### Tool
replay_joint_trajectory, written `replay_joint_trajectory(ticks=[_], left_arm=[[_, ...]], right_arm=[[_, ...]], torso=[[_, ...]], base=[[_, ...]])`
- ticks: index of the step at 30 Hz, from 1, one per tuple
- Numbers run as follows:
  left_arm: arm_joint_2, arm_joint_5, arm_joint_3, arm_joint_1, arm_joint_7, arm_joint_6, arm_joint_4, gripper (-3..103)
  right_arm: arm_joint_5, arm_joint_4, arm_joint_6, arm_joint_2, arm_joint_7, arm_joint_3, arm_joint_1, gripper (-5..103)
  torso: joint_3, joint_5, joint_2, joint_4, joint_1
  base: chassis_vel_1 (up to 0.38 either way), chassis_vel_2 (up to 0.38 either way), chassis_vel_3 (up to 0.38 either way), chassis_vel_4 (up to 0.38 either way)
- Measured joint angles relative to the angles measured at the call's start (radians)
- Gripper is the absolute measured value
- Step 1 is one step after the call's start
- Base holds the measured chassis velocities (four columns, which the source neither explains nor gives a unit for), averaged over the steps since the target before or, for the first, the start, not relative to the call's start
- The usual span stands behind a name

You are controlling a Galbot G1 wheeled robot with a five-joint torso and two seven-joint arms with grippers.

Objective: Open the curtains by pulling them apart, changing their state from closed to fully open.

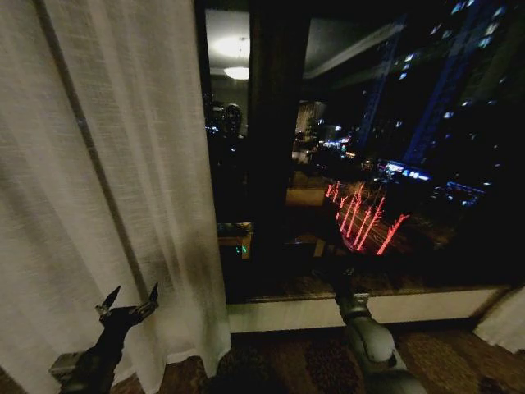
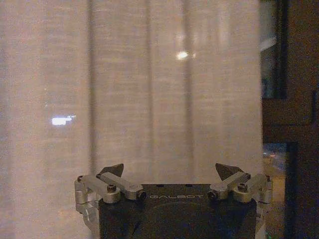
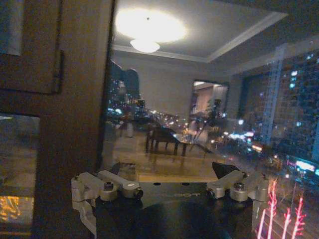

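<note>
Curtains largely parted, window glass (image 1: 369, 164) bared across the middle.

Left panel (image 1: 98, 189) hangs bunched from 9 to 11 o'clock in the head view, hem near the floor; sliver of right panel (image 1: 502, 322) sits at 4 o'clock, low by the sill (image 1: 303, 312). Left end effector (image 1: 127, 305) at 7 o'clock, fingers spread wide, gripping nothing, tips pointed at the sheer pleats just ahead. Right end effector (image 3: 172, 174) likewise wide open and empty, facing the dark window frame (image 3: 75, 99) and glass. Judged from this: most of the pulling done; left panel possibly able to go further toward 9 o'clock, right panel seemingly almost fully aside.
</note>
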Motion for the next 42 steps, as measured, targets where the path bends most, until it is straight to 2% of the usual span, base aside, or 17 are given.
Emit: replay_joint_trajectory(ticks=[7,11,23,25,29,36,39,42], left_arm=[[0.071,-0.050,0.039,-0.170,-0.007,0.052,0.104,100],[0.099,-0.058,0.069,-0.242,-0.013,0.059,0.177,100],[0.130,-0.031,0.231,-0.365,-0.013,0.084,0.270,100],[0.132,-0.029,0.247,-0.383,-0.022,0.090,0.279,100],[0.142,-0.027,0.306,-0.479,-0.087,0.108,0.322,100],[0.146,-0.025,0.353,-0.537,-0.138,0.146,0.340,100],[0.133,-0.006,0.391,-0.574,-0.186,0.160,0.371,100],[0.130,0.002,0.402,-0.589,-0.194,0.162,0.386,100]], right_arm=[[-0.026,-0.011,-0.003,0.009,0.012,-0.040,0.019,100],[-0.035,-0.023,-0.003,0.013,0.015,-0.057,0.021,100],[-0.061,-0.051,-0.001,0.014,0.030,-0.102,0.036,100],[-0.061,-0.054,-0.001,0.013,0.030,-0.105,0.039,100],[-0.061,-0.068,0.001,0.010,0.031,-0.115,0.051,100],[-0.060,-0.074,0.002,0.003,0.031,-0.123,0.061,100],[-0.057,-0.067,0.003,-0.004,0.033,-0.111,0.060,100],[-0.055,-0.065,0.003,-0.007,0.034,-0.101,0.056,100]], torso=[[0.000,-0.0009,0.000,0.0001,0.000],[0.000,-0.0016,0.000,0.0003,0.000],[0.000,-0.0010,0.000,0.0002,0.000],[0.000,-0.0011,0.000,0.0002,0.000],[0.000,-0.0009,0.000,-0.0001,0.000],[0.000,-0.0009,0.000,0.0003,0.000],[0.000,-0.0010,0.000,0.0002,0.000],[0.000,-0.0009,0.000,-0.0001,0.000]], base=[[-0.027,-0.032,0.021,0.029],[0.000,0.000,0.000,0.000],[0.000,0.000,0.000,0.000],[0.000,0.000,0.000,0.000],[0.000,0.000,0.000,0.000],[0.000,0.000,0.000,0.000],[0.000,0.000,0.000,0.000],[0.000,0.000,0.000,0.000]])
